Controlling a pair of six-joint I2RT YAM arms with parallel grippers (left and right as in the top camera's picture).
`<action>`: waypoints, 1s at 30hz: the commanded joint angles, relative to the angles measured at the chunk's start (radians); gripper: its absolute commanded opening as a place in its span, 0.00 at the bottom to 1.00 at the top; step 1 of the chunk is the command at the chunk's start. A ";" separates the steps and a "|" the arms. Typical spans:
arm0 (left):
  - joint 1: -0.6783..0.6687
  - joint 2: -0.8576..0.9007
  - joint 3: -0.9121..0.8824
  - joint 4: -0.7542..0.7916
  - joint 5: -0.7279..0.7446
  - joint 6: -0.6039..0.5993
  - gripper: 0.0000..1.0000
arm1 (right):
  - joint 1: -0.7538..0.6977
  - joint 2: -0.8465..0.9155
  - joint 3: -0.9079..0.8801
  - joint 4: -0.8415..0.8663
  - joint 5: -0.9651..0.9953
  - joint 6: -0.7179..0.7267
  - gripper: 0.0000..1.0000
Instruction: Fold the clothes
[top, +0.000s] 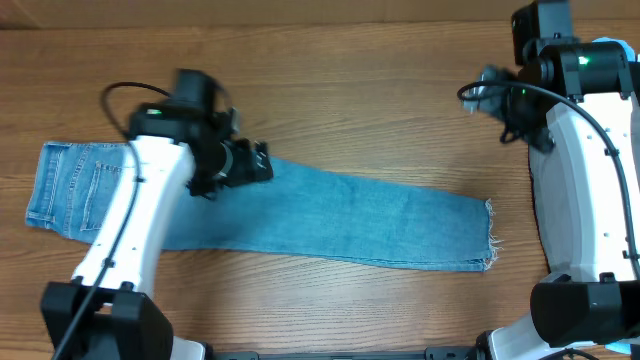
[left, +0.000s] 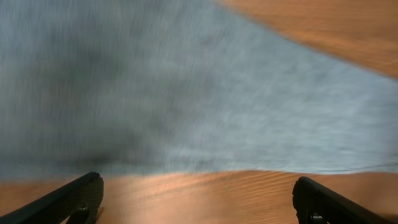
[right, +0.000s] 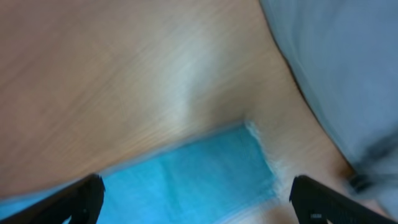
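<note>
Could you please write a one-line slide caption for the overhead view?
Light blue jeans lie flat across the wooden table, left hand open above them, right hand open, off the cloth.

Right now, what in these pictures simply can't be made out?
Overhead: the left arm crosses the jeans, hiding the stretch between pockets and leg.
Left wrist: all blurred; the jeans show no seams or weave.
Right wrist: blurred; the hem is a smear, the leg is cut off by the bottom edge, and the grey shape at upper right cannot be identified.
</note>
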 joint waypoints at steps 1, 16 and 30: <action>-0.150 -0.003 0.011 -0.040 -0.278 -0.217 1.00 | -0.003 -0.006 -0.008 -0.096 0.002 -0.023 0.99; -0.296 -0.002 -0.068 -0.062 -0.333 -0.217 1.00 | -0.002 -0.006 -0.719 0.347 -0.249 -0.032 0.04; -0.296 -0.002 -0.119 0.005 -0.325 -0.217 1.00 | -0.002 -0.006 -1.044 0.775 -0.362 0.030 0.04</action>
